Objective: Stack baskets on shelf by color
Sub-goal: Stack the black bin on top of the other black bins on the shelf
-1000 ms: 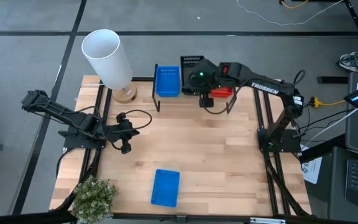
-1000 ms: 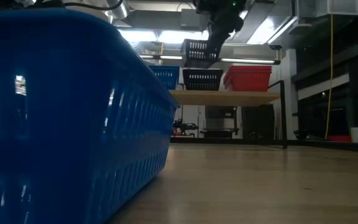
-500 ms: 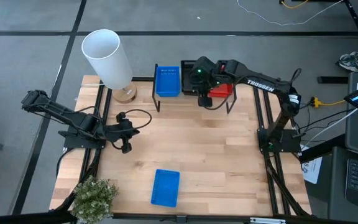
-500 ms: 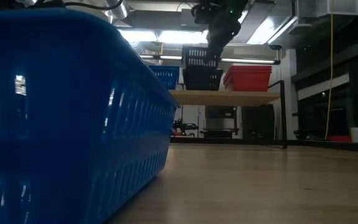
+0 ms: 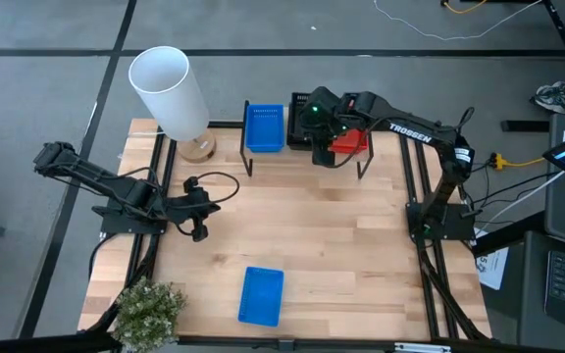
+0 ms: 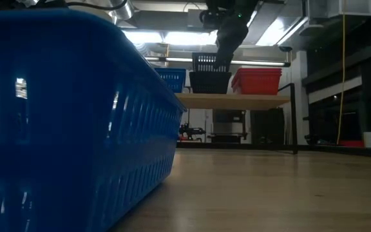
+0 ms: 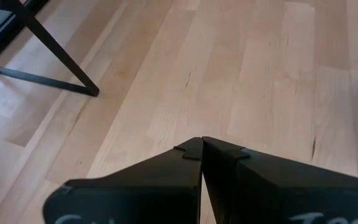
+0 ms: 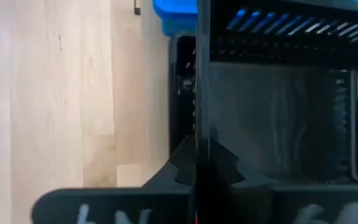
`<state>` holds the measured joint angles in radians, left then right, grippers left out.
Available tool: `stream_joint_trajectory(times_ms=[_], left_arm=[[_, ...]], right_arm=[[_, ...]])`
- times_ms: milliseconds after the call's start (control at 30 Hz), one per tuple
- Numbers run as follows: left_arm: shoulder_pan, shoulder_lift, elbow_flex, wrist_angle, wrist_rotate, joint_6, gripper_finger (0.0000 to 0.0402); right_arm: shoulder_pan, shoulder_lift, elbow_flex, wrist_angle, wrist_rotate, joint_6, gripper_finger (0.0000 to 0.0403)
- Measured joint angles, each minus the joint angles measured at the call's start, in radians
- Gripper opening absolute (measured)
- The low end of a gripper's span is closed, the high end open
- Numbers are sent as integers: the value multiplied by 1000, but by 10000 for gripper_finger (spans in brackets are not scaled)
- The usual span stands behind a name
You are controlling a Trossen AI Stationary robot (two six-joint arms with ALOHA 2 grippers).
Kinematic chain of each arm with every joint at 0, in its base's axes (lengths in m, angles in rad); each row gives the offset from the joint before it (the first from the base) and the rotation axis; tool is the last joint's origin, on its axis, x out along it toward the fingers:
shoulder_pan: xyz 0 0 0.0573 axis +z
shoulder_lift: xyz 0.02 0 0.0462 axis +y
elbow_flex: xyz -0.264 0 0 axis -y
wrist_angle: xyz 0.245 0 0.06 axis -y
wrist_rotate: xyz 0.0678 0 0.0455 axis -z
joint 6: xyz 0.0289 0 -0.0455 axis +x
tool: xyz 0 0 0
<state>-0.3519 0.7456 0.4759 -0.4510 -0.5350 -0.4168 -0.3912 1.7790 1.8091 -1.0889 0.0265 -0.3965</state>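
At the desk's left edge the left arm waits, its left gripper (image 5: 199,228) low over the bare planks with the two dark fingers (image 7: 185,163) pressed flat together and nothing between them. The desk (image 5: 322,235) is pale wood in long glued strips with a fine grain. Near its far left corner a smooth white tube (image 5: 169,91) leans over a round wooden base. At the near left corner lies a bushy grey-green plant (image 5: 148,307).

Close to the near edge, a little left of the middle, a loose blue basket (image 5: 261,295) lies alone: a rectangular plastic tray with slotted mesh walls, which fill the near part of the low view.

Along the far edge stands the shelf (image 6: 234,100), a light wood plank on thin black metal legs. On its left end sits another blue basket (image 5: 265,127). In the middle a black basket (image 6: 210,82) of the same mesh plastic rests on the plank, and an upper black basket (image 6: 206,63) is tilted into it, partly nested. On the right end sits a red basket (image 6: 257,81).

The right gripper (image 8: 199,163) hangs over the shelf's middle, clamped on one side wall of the upper black basket, one finger inside the wall and one outside, the gap between them only as wide as the thin plastic.
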Motion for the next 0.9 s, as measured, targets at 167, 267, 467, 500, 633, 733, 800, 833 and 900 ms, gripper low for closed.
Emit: stream_joint_trajectory(times_ms=[167,267,467,500,633,733,800,833,900], left_arm=[[0,0,0,0,0,-1,0],[0,0,0,0,0,-1,0],[0,0,0,0,0,-2,0],[0,0,0,0,0,-2,0],[0,0,0,0,0,-2,0],[0,0,0,0,0,-2,0],[0,0,0,0,0,-3,0],[0,0,0,0,0,-3,0],[0,0,0,0,0,-3,0]], right_arm=[[2,0,0,0,-3,2,32],[2,0,0,0,-2,3,48],[2,0,0,0,-2,25,76],[2,0,0,0,-2,30,79],[3,0,0,1,-2,65,83],[12,0,9,-2,-2,70,84],[21,0,30,-1,-8,72,84],[25,0,46,-2,-15,72,84],[36,0,85,-12,-18,75,84]])
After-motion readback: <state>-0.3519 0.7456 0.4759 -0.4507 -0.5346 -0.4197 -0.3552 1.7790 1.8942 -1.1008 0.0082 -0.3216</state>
